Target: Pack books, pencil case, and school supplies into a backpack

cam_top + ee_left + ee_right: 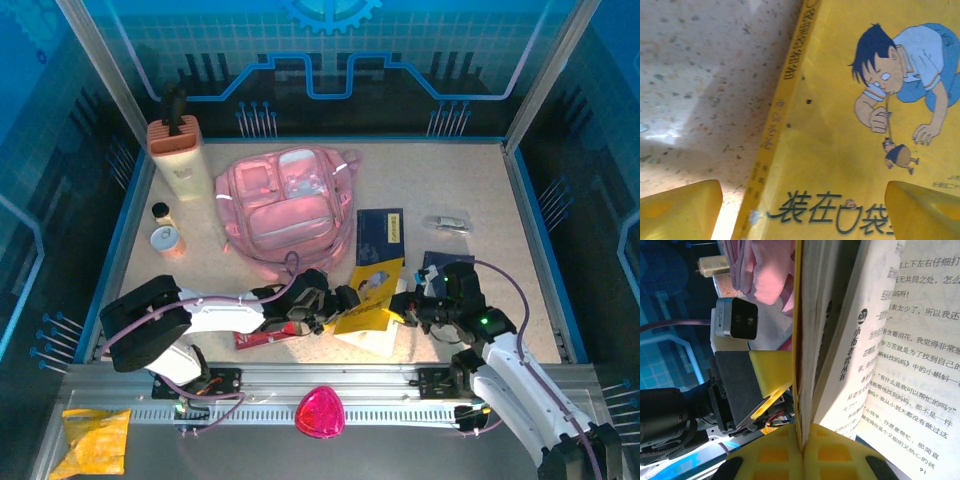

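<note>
Your right pincer (802, 440) clamps the yellow book (372, 290) by its edge; left pincer (800, 210), wide, faces its cover. The backpack (285, 205) lies far, nearer your left arm.

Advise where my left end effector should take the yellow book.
Probably take the book by its spine, coming from the left with the open left end effector. The right end effector seems to pinch just the cover, so the pages fan open; the spine binds everything.
</note>
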You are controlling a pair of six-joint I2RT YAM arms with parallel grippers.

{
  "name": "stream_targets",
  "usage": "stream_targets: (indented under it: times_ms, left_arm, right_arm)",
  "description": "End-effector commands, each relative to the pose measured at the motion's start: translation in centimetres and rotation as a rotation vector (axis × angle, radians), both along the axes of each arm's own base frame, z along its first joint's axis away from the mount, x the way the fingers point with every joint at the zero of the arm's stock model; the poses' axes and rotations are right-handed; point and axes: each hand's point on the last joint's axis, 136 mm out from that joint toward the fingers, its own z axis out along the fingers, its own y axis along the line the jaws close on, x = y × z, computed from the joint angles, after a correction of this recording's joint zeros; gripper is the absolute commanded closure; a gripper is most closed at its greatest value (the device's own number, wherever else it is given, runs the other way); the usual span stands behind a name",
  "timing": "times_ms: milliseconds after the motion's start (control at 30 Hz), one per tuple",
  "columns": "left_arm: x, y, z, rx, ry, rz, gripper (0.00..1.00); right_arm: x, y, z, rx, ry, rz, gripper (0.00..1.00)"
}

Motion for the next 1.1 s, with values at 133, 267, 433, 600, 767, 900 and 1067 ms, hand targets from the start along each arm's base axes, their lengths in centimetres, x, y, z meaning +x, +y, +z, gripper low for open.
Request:
stream_targets:
  times_ms: [133,267,433,600,767,900,1067]
  left_arm:
    - [0.3,-1.4,1.9,-0.082,-0.026,-0.028,0.26]
    - [0.2,-0.5,2.0,-0.056,-0.036,-0.009,0.39]
    - [0.4,-0.4,2.7,-0.06,-0.061,-0.01,0.6]
    - [0.5,-0.7,3.9,-0.068,-0.092,-0.03,0.68]
    - [0.5,-1.7,4.7,-0.089,-0.11,-0.054,0.69]
    - [0.6,-2.4,4.9,-0.113,-0.122,-0.065,0.67]
    - [0.4,-3.5,5.0,-0.129,-0.121,-0.104,0.58]
  right_arm:
    - [-0.8,-0.3,-2.3,-0.019,0.032,0.03,1.0]
    - [-1.3,-1.0,-3.2,-0.08,0.047,0.032,1.0]
    - [-1.7,-1.6,-4.3,-0.13,0.075,0.043,1.0]
    - [-1.8,-2.0,-4.9,-0.174,0.085,0.053,1.0]
    - [-1.7,-2.1,-5.3,-0.189,0.089,0.056,0.99]
    - [-1.7,-2.1,-5.6,-0.195,0.095,0.057,0.99]
    - [-1.7,-2.3,-6.1,-0.211,0.102,0.059,0.98]
